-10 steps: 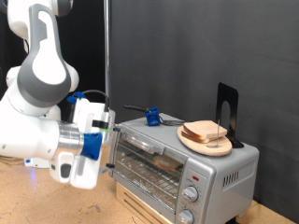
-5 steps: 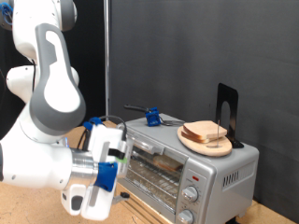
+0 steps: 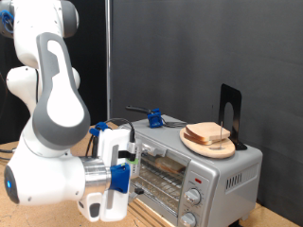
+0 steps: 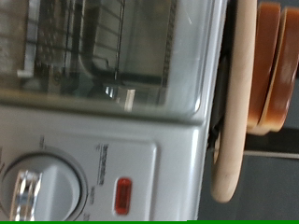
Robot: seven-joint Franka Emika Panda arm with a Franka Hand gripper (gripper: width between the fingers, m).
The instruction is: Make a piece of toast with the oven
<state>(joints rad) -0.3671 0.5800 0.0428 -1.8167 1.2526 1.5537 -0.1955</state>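
Fingers of my gripper [image 3: 131, 180] are open, though I cannot tell how wide their spread is; they sit at the oven [image 3: 204, 175] front. Misjudging risks scraping its glass or jolting the wooden plate [image 4: 235, 103] above.

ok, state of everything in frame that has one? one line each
oven: door looks shut, glass front intact, bread slice on the rack inside
piece of toast: inside the oven, lying flat on the wire rack
red light: not clearly lit
knob: setting unreadable
wooden plate: on top of the oven, holding stacked bread slices
pincer: at the oven front, fingers open, exact spread unreadable
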